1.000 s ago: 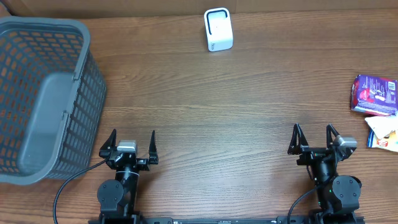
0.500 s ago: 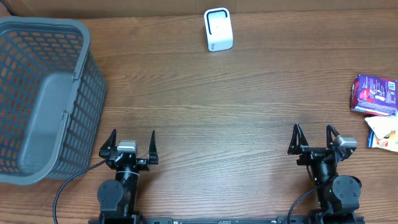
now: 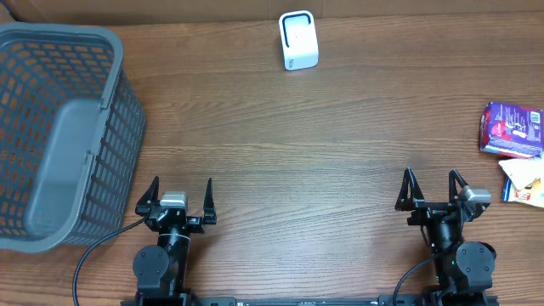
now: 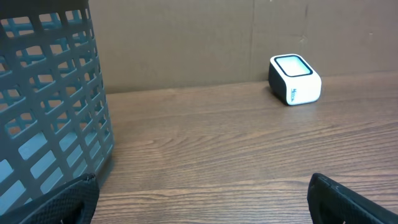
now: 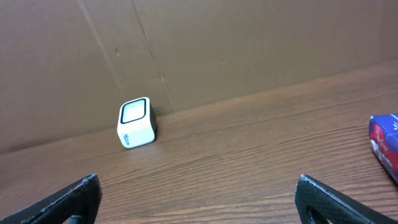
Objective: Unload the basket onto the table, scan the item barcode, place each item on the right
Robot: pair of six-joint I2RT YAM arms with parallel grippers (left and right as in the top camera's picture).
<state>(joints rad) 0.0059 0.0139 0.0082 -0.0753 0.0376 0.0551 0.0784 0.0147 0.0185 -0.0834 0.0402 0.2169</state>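
A white barcode scanner [image 3: 298, 41] with a dark-rimmed pale window stands at the far middle of the table; it also shows in the left wrist view as the scanner [image 4: 295, 79] and in the right wrist view as the scanner [image 5: 136, 122]. Items lie at the right edge: a purple packet [image 3: 512, 128], also the packet [image 5: 386, 142], and white and orange packets [image 3: 523, 180]. My left gripper [image 3: 179, 193] stands open near the front edge, holding nothing. My right gripper [image 3: 432, 186] is open too, empty, left of the packets.
A large grey mesh basket [image 3: 59, 136] fills the left side, close to the left gripper; it appears again as the basket [image 4: 53, 106]. A brown cardboard wall [image 5: 217, 50] backs the table. Bare wood lies between the grippers and the scanner.
The right arm has shifted very slightly. Nothing else has moved.
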